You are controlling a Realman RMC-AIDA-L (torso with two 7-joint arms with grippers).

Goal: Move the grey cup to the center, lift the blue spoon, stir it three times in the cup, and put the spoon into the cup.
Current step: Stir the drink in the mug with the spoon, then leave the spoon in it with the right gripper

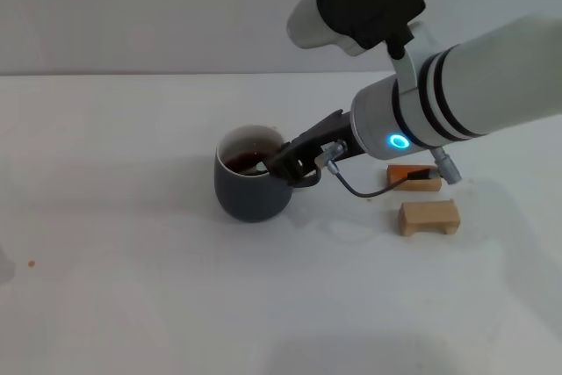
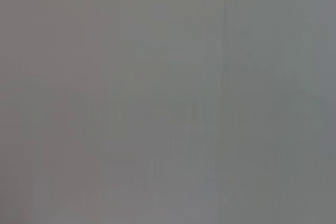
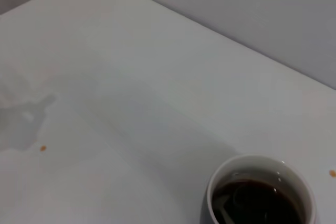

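Your right gripper (image 1: 279, 162) reaches in from 3 o'clock and sits at the rim of the grey cup (image 1: 250, 189), on the side nearest the arm. You cannot tell from any view whether its fingers are parted or closed on something, because the dark fingertips merge with the cup's rim and handle. The cup stands upright near the middle of the bench (image 1: 132, 287), which suggests the centring step is already done. It holds a dark liquid, seen clearly from the right wrist camera (image 3: 260, 203).

The blue spoon is not plainly visible. A pale shape lies under the liquid's surface in the right wrist view, near the cup wall, and that may be its bowl or neck, but you should not count on it. If the spoon is in the cup, the low, slanted reach of the arm makes sense as a stirring or releasing pose, keeping the tool inside the rim.

Two wooden blocks (image 1: 428, 216) lie at about 3 o'clock from the cup, beneath the forearm, and a grey cable (image 1: 360, 189) dangles from the wrist just above them. Watch that cable when you draw back, as it could snag the nearer block. Small brown specks dot the bench at 9 o'clock, well apart from the cup.

Your left gripper is out of sight; its wrist camera shows only a blank grey surface.
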